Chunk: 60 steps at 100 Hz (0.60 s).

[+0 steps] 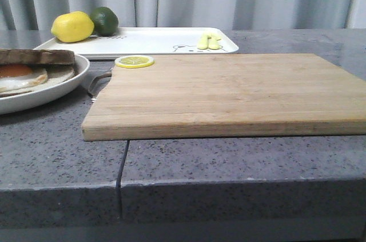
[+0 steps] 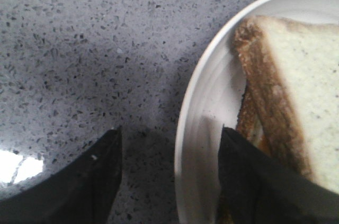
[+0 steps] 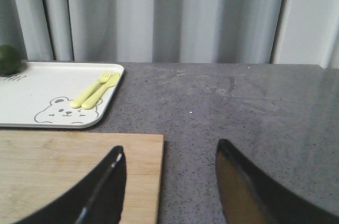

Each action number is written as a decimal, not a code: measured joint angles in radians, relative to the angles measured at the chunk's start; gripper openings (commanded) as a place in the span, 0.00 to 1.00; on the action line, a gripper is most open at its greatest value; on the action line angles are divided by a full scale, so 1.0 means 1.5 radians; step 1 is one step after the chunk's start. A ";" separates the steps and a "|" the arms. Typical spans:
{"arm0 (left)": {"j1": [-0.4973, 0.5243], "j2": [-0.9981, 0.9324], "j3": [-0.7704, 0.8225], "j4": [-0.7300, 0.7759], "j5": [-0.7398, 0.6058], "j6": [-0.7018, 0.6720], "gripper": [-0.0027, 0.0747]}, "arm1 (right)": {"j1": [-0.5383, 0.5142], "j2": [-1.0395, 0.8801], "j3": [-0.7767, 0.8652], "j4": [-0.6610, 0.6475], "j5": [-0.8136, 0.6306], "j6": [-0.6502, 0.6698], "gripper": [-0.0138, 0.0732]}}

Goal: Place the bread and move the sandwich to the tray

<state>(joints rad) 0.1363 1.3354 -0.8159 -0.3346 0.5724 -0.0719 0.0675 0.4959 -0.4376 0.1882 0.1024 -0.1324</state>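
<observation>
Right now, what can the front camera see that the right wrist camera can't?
Only the front view shows the lemon, the lemon slice and the sandwich on its plate. Only the right wrist view shows the open right end effector and the whole bear drawing. Both show the tray, yellow cutlery, lime and cutting board.
</observation>
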 measured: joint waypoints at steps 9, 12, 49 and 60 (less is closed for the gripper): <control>0.000 0.010 0.000 -0.002 -0.003 0.000 0.47 | 0.000 0.000 0.000 -0.001 0.000 0.000 0.61; 0.000 0.013 0.000 -0.002 -0.004 0.000 0.46 | 0.000 0.000 0.000 -0.001 0.000 0.000 0.61; 0.000 0.027 -0.005 -0.018 -0.023 0.000 0.40 | 0.000 0.000 0.000 -0.001 0.000 0.000 0.61; 0.000 0.027 -0.005 -0.019 -0.023 0.000 0.28 | 0.000 0.000 0.000 -0.001 0.000 0.000 0.61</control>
<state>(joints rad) 0.1363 1.3754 -0.8235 -0.3629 0.5382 -0.0719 0.0675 0.4959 -0.4376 0.1864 0.1024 -0.1324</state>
